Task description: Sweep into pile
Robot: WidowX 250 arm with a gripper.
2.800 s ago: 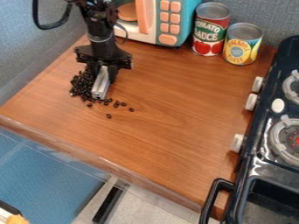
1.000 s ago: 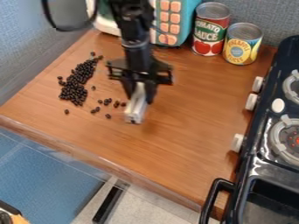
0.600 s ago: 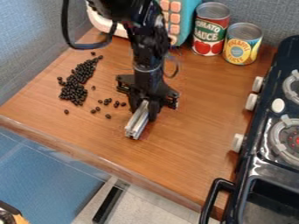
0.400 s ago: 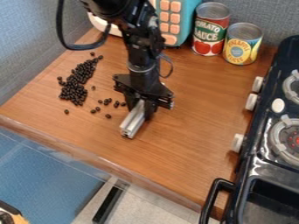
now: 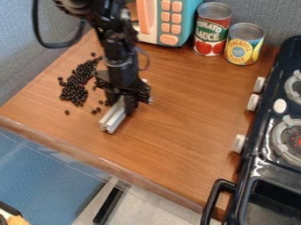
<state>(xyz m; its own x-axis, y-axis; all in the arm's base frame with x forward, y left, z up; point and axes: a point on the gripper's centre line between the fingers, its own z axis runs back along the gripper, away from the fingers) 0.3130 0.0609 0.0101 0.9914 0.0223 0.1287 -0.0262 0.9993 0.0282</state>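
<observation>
Your gripper [image 5: 122, 104] is clamping the metal bar [image 5: 113, 119]; counter [image 5: 182, 118] is stretching between it and the stove [image 5: 262, 169]. Beans [image 5: 75, 88] are lying beside the gripper, toward the wall [image 5: 29, 52].

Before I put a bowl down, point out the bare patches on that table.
The widest runs between the gripper and the stove; another lies in front of the cans. It is crowded at left, around the black beans.
</observation>
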